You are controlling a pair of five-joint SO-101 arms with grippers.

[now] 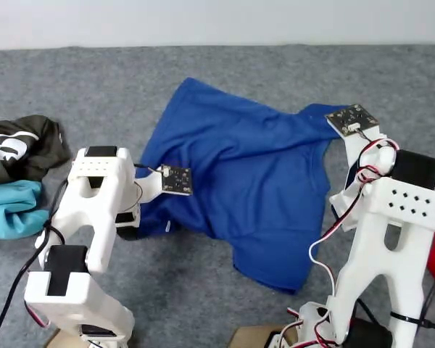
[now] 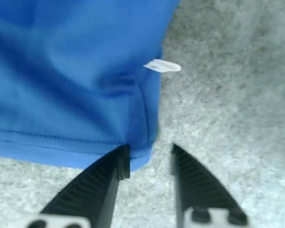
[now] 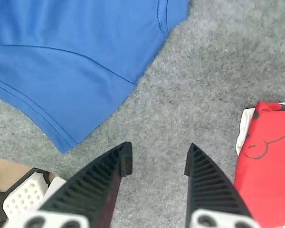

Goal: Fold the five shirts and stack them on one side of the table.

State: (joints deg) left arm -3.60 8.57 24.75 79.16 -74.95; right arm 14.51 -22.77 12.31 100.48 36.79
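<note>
High view: blue shirt spread on surface; left jaws open, empty, at its hem corner. Right jaws open, empty, over bare surface.

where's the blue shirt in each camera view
High view: blue shirt spread mid-table, between the arms.
Left wrist view: its corner meets the open left gripper.
Right wrist view: its sleeve lies beyond the open right gripper.
Shared landmark: the grey table surface.
</note>
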